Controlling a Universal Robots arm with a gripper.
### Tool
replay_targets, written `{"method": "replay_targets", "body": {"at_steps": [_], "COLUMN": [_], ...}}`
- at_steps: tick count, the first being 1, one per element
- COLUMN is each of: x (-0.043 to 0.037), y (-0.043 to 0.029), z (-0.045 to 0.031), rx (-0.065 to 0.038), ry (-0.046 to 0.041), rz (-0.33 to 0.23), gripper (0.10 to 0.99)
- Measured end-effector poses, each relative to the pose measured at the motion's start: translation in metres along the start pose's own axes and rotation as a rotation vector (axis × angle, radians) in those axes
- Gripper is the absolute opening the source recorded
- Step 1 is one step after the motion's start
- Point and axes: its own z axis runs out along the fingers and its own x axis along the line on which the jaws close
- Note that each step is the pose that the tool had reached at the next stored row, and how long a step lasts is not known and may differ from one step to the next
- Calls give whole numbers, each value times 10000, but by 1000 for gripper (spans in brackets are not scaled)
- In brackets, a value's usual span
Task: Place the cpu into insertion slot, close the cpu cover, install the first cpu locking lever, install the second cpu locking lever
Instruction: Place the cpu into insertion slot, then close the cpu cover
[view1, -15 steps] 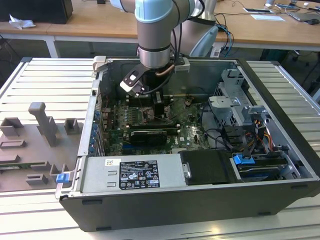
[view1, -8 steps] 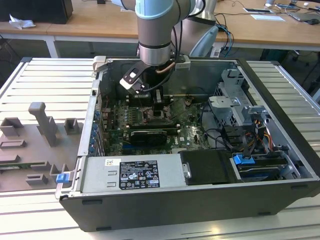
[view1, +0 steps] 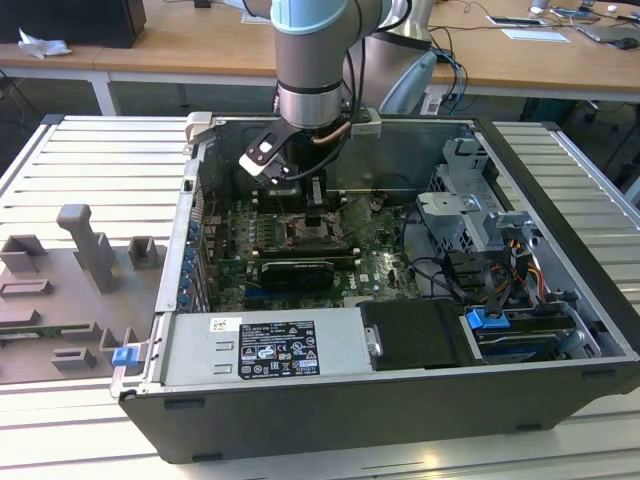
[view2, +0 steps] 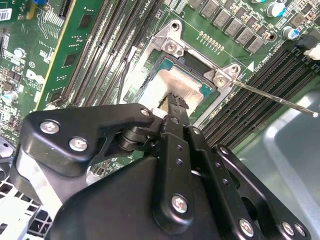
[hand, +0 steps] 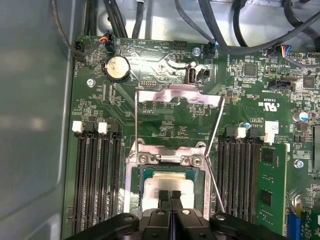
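Reaching into the case (view1: 330, 440), the end effector (view1: 312, 215) blocks part of the board (view1: 380, 265) in the exterior view. In the second wrist view, its clenched fingers (view2: 175, 102) touch the cpu (view2: 170, 82): pale, silvery, square, lying flat in the slot (view2: 186, 59), edges parallel to its rim. In the first wrist view, the fingers hide one cpu edge; the cover (hand: 180, 95) is swung open.

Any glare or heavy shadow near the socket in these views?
First wrist view: the open cpu cover catches bright glare. Second wrist view: the cpu looks washed pale beyond the dark gripper. Exterior view: the motherboard looks dim under the arm.
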Motion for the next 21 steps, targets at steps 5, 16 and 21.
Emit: {"method": "replay_targets", "body": {"at_steps": [5, 16, 21], "x": [-1, -19, -34], "y": [1, 142, 258], "z": [-12, -296, -486], "rx": [6, 186, 220], "ry": [-1, 6, 24], "rz": [5, 7, 9], "gripper": [106, 106, 106]}}
